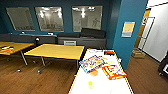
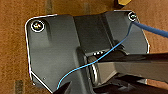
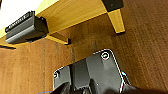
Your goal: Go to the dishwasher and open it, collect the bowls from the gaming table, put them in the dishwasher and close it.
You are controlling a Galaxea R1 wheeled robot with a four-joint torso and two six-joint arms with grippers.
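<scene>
Standing nearest, a white table [image 1: 100,82] carries colourful boxes [image 1: 92,63] and a small yellow item [image 1: 90,84]. Beyond it sit wooden tables [image 1: 56,51], then a dark sofa [image 1: 82,38] against the teal wall [image 1: 62,3]. I cannot tell how either claw stands, nor where the dishwasher is.

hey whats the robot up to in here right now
Nothing is being handled at this moment. The robot faces a long white table strewn with colourful boxes, with yellow wooden tables to the left and a dark grey sofa along the teal wall behind. Both wrist cameras look down at brown wooden floor. No bowls or dishwasher are visible here.
</scene>
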